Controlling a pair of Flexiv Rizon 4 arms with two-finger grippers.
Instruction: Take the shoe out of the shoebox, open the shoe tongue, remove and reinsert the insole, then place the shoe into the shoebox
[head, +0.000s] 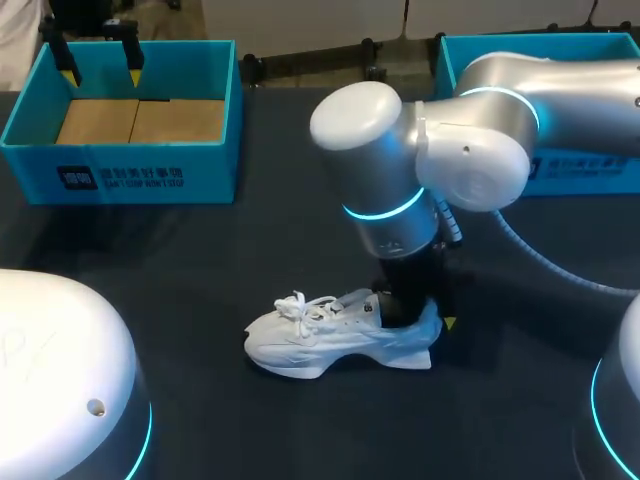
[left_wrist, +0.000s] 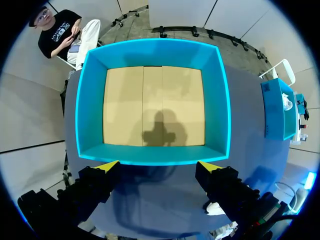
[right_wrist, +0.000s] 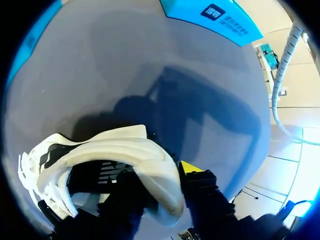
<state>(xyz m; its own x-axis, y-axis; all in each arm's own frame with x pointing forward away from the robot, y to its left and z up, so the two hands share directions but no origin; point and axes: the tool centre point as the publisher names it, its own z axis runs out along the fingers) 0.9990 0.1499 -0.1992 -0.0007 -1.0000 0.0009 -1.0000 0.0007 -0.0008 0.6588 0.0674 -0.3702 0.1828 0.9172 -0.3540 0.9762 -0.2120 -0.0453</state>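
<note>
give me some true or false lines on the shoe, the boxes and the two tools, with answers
1. The shoe lies on the table. True.
2. The left tool holds the shoe. False: it is open, above the empty left box.
3. The right tool grips the shoe at its heel. True.
4. The shoe is black. False: it is white.
</note>
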